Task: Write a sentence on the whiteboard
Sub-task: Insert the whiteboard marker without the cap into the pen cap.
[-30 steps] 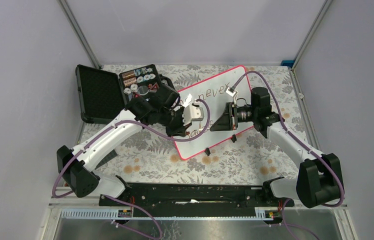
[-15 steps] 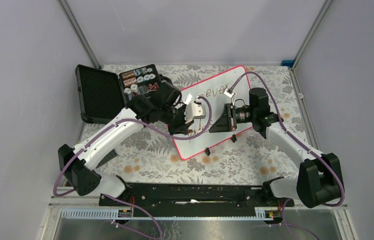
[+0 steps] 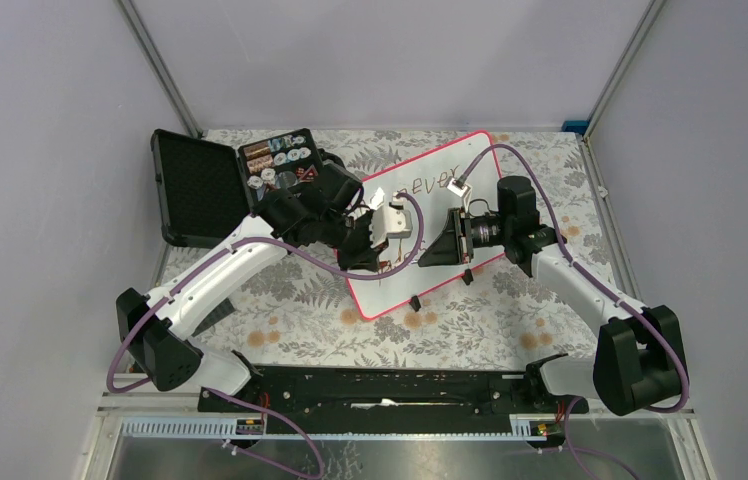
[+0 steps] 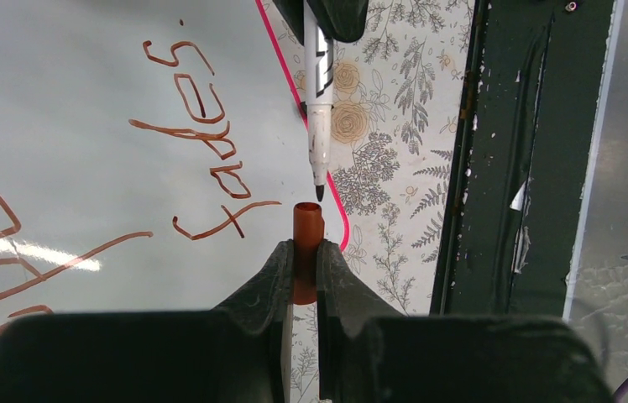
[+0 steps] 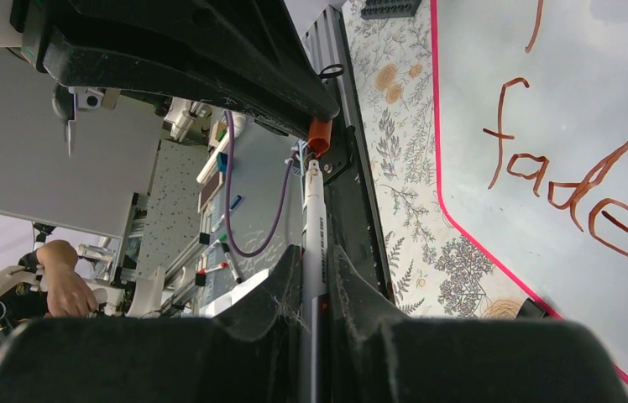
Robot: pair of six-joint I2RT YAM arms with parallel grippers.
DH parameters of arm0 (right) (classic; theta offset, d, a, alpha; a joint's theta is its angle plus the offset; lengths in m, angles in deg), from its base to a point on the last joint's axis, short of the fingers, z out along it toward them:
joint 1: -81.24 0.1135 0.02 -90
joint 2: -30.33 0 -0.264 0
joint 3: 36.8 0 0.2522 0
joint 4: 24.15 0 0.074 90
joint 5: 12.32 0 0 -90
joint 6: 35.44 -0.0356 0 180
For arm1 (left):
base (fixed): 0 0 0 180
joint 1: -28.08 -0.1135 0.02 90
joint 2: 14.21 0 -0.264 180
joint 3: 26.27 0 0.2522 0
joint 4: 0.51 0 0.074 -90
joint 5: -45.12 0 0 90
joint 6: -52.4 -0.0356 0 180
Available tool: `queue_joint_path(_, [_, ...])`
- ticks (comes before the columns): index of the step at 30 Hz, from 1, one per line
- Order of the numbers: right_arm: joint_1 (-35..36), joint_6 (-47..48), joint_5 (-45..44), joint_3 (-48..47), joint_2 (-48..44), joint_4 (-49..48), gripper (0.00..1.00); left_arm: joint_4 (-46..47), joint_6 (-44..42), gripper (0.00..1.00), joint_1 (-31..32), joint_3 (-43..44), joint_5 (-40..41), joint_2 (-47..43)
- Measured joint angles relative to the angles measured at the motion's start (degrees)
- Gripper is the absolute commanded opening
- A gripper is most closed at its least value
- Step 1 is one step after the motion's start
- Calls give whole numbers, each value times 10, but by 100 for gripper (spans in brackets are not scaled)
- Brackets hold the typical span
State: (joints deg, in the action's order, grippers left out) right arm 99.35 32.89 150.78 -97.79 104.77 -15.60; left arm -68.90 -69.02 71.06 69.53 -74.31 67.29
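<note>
The whiteboard (image 3: 478,162), bearing the sentence (image 4: 201,159), is laid on the counter (image 3: 300,300). A brown cap (image 4: 306,220) is clamped in the left tool (image 4: 302,248), the marker (image 4: 319,84) in the right tool (image 5: 315,253), its tip just beside the cap.

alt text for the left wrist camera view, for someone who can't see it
The left end effector is shut on a brown marker cap, its open end facing the tip of a white marker just short of it. At the picture's left lies the whiteboard, with "fades" in brown.
</note>
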Motion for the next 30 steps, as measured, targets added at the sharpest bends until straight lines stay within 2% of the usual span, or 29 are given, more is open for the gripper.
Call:
queue_joint_path(12, [0, 10, -1, 0, 0, 3, 0, -24, -2, 0, 1, 10, -27, 0])
queue_joint_path(30, [7, 13, 1, 0, 0, 6, 0, -27, -2, 0, 4, 11, -9, 3])
